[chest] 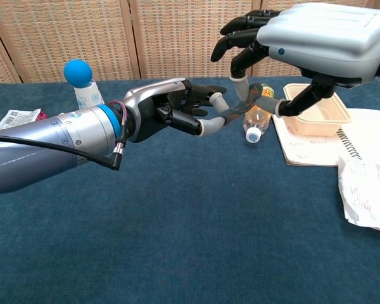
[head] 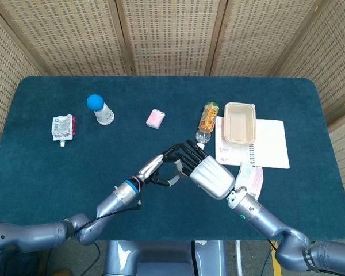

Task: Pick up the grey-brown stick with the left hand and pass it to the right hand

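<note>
On the far left of the blue table (head: 40, 184) lies a small pouch (head: 62, 127), then a bottle with a blue ball top (chest: 81, 83) and a pink block (head: 155, 118). Near the middle, up off the table, the left hand (chest: 171, 113) grips the grey-brown stick (chest: 239, 109) in its fingertips. The right hand (chest: 304, 44) curls its fingers around the stick's other end, so both hands grasp it. Behind them lies an orange bottle (head: 207, 118), then a tan box (head: 240, 122) on a notebook (head: 273, 144).
</note>
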{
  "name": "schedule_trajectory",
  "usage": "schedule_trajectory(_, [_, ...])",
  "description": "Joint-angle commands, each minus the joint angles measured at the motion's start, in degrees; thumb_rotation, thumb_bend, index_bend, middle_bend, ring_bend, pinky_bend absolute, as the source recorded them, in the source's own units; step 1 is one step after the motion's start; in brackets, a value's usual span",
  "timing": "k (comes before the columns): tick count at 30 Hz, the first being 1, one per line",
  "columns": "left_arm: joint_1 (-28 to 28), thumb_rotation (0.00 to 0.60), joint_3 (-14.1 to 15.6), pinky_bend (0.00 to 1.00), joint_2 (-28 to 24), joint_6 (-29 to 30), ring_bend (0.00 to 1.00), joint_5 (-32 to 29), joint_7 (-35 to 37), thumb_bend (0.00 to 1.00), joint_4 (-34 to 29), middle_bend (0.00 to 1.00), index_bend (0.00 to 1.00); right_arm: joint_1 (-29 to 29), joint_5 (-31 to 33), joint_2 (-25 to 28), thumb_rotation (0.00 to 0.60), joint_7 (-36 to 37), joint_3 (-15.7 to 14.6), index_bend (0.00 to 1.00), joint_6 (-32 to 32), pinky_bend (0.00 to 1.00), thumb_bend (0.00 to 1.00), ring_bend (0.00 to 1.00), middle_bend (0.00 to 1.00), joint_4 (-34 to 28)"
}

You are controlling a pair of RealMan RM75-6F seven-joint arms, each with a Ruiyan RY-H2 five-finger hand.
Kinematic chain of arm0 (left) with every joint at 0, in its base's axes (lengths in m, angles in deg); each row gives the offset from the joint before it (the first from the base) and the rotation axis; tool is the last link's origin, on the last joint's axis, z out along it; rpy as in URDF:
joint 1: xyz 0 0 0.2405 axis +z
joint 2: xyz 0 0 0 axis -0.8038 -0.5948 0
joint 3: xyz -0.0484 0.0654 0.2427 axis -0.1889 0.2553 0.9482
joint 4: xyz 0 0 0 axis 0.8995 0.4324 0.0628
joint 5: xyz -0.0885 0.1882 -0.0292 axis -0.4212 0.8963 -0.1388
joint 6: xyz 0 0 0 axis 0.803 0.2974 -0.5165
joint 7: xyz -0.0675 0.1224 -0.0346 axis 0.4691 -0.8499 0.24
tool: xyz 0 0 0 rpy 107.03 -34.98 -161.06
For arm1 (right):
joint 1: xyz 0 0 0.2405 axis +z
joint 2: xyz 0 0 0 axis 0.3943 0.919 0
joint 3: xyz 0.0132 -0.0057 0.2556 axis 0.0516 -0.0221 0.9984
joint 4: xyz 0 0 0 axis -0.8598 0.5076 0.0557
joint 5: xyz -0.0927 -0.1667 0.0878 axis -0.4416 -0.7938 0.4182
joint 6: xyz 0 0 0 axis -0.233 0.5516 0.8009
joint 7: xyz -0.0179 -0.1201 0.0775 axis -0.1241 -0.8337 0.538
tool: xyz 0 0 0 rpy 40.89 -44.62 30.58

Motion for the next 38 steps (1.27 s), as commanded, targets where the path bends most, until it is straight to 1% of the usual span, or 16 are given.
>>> schedule_trajectory(1, [0.12, 0.6, -0.22, 0.0, -0.22, 0.06, 0.0, -0.33, -0.01, 0.59, 0.13, 0.0, 0.83, -0.07, -0.76, 0.44, 0.6, -0.86, -0.19, 0.9, 0.41, 0.0, 0.84, 0.0, 0.24, 0.31])
schedule_trajectory(10, [0.83, 0.6, -0.43, 0.0, -1.47, 0.32, 0.0, -0.88, 0.05, 0.6, 0.6, 0.0, 0.83, -0.47, -2.87, 0.71, 0.6, -2.49, -0.49, 0.94, 2.16, 0.0, 0.85, 0.0, 0.25, 2.74])
schedule_trajectory(17, [1.85, 0.6, -0.82, 0.0, -3.88, 0.81, 0.0, -1.41, 0.03, 0.6, 1.33, 0.0, 0.83, -1.14, -5.03, 1.26, 0.6, -3.02, -0.93, 0.96, 4.33, 0.0, 0.85, 0.0, 0.25, 6.08])
schedule_trajectory(22, [3.68, 0.6, -0.79, 0.0, -7.9, 1.47, 0.0, -1.66, 0.47, 0.6, 2.84, 0.0, 0.83, -2.59, -5.07, 2.37, 0.6, -1.69, -1.33, 0.97, 6.36, 0.0, 0.85, 0.0, 0.26, 8.64])
schedule_trajectory(29, [5.84, 0.6, -0.54, 0.0, -12.08, 2.12, 0.0, -1.4, 2.35, 0.6, 5.55, 0.0, 0.83, -3.93, -5.61, 3.26, 0.6, -0.63, -2.0, 0.97, 8.11, 0.0, 0.85, 0.0, 0.26, 11.16])
schedule_trajectory(38, [9.11, 0.6, 0.61, 0.0, -18.97, 3.83, 0.0, 0.23, 3.51, 0.62, 9.09, 0.0, 0.84, -5.93, -5.36, 4.07, 0.6, 1.12, -2.96, 0.97, 9.81, 0.0, 0.85, 0.0, 0.26, 14.0])
